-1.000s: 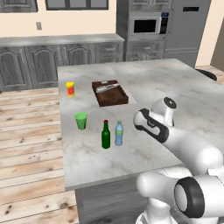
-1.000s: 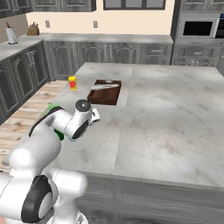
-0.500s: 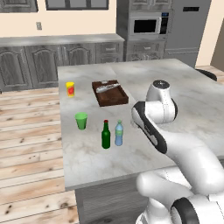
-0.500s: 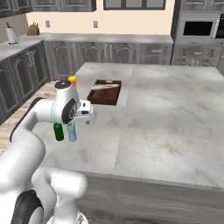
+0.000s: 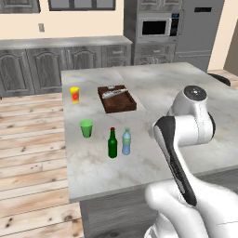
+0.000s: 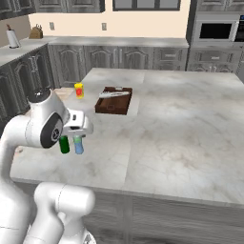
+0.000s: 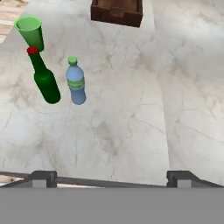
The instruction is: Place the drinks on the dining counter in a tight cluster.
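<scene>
Slim dark green glass bottle with red cap [image 7: 45, 82] and small clear-blue water bottle [image 7: 76, 82] seen upright, just beside each other on pale marble bench [image 7: 131, 109], ahead-left of tool [image 7: 109, 177]. Tool spread wide, empty.

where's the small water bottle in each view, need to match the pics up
Left base view: the water bottle stands left of centre on the dining counter, just right of the green glass bottle.
Right base view: at the left, its lower part shows under the arm's white gripper.
Hand view: upper left, right of the green glass bottle.
Shared landmark: the dark wooden tray lies beyond the two bottles in each view.
</scene>
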Controlling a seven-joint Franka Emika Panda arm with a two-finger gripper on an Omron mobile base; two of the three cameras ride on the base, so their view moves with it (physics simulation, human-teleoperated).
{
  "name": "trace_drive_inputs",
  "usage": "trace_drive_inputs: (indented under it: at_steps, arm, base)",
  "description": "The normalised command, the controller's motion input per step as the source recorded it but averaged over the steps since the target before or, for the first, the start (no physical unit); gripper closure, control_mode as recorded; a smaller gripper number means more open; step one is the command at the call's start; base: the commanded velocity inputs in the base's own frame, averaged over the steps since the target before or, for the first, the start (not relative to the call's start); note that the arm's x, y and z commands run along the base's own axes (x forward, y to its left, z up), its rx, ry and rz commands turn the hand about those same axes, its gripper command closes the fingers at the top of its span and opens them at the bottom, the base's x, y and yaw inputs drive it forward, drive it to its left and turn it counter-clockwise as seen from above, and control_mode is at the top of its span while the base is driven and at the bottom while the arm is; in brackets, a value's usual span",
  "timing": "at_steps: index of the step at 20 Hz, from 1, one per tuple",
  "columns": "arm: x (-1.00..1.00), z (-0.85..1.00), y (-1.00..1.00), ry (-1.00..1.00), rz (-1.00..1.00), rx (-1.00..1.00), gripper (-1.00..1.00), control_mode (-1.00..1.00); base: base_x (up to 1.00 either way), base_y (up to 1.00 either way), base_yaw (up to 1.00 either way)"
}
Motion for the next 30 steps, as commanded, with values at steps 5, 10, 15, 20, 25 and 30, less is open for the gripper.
trace_drive_inputs:
  at_steps: [5, 10, 15, 20, 25, 30]
  arm:
    - [-0.56, 0.47, 0.0, -0.35, 0.0, 0.07, -1.0, -1.0]
    - [-0.21, 0.56, -0.14, -0.22, 0.0, 0.21, -1.0, -1.0]
    - [-0.03, 0.23, -0.07, -0.02, 0.0, 0.06, -1.0, -1.0]
    - [-0.15, 0.0, 0.0, 0.0, 0.0, 0.0, -1.0, -1.0]
    - [-0.13, 0.0, 0.0, 0.0, 0.0, 0.0, -1.0, 1.0]
    - [0.0, 0.0, 0.0, 0.0, 0.0, 0.0, -1.0, 1.0]
  base:
    - [0.0, 0.0, 0.0]
    - [0.0, 0.0, 0.0]
    - [0.0, 0.0, 0.0]
    - [0.0, 0.0, 0.0]
    - [-0.74, 0.01, 0.07]
    - [-0.44, 0.21, 0.28]
